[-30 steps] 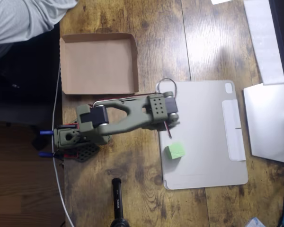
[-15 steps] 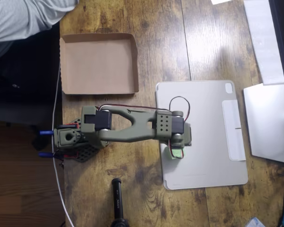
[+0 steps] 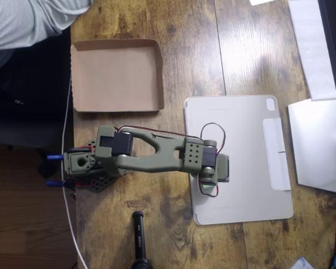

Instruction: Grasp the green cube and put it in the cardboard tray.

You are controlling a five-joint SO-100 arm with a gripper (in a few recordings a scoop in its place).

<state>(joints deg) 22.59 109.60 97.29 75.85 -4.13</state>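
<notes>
Olive-green and stretched out across the table, the arm reaches from its base at the left of the overhead view to the pale grey tablet case, with the gripper pointing down over the case's lower left part. The wrist and motor housing cover most of what lies beneath, so only a sliver of the green cube can be made out, just below the gripper head. I cannot tell how wide the fingers stand or whether they have anything between them, since the arm's own body hides them from above.

Several things could go wrong from here. If the fingers close off-centre, the cube may squirt sideways on the smooth case. If they press down too far, they may nudge the case itself across the wood. A red wire loops near the wrist and could snag during the swing. The cardboard tray lies well apart, up and to the left, so a weak grip risks dropping the cube on the wooden table along the way
</notes>
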